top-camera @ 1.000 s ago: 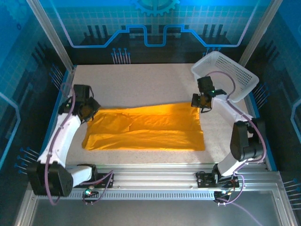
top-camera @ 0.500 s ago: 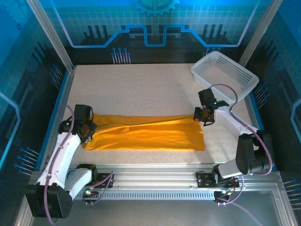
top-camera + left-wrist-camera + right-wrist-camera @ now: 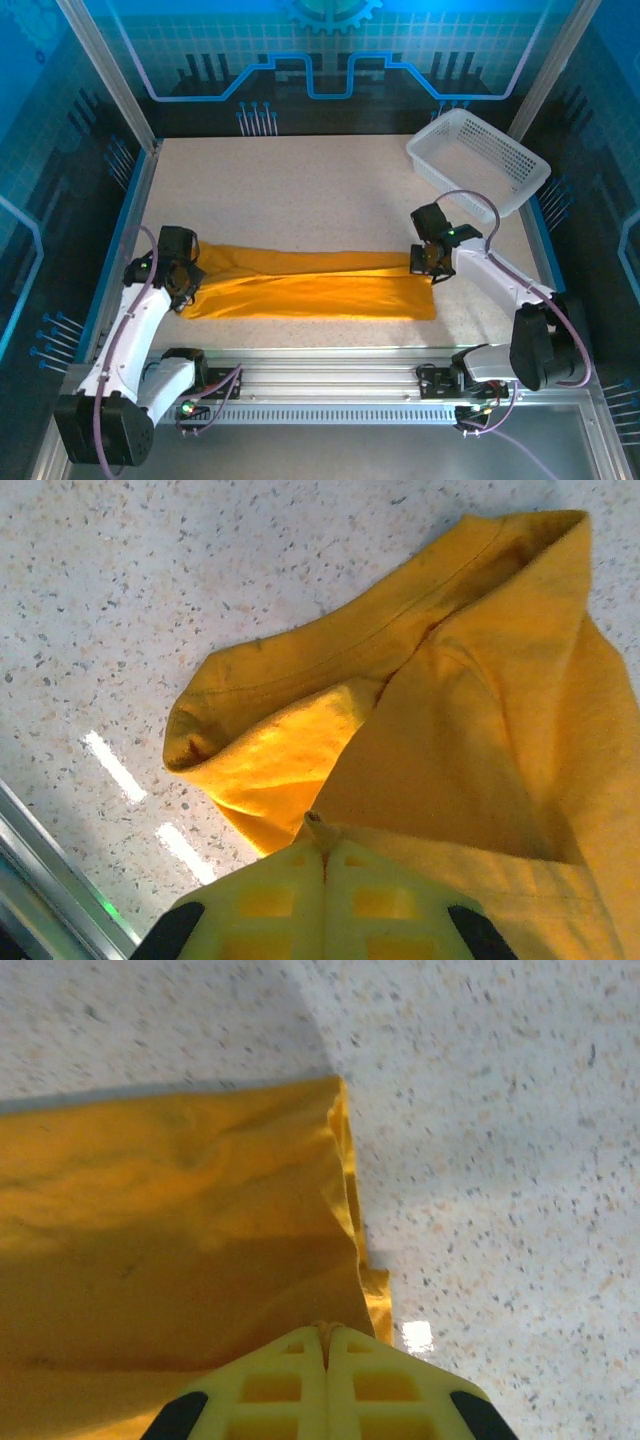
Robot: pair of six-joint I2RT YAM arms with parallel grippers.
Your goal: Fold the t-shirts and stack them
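- The left gripper (image 3: 322,842) has its jaws pressed together, with a small pinch of the orange-yellow t-shirt (image 3: 310,290) caught at their tips. It sits just beside a sleeve (image 3: 270,710) whose hem curls open on the table.
- The right gripper (image 3: 325,1332) has its jaws closed too — they nip the cloth at the shirt's right edge.
- The t-shirt lies as a long, narrow band doubled lengthwise across the near part of the speckled table (image 3: 300,190), stretched between the two grippers.
- A white mesh basket (image 3: 490,165) stands at the far right corner — well apart from the shirt.
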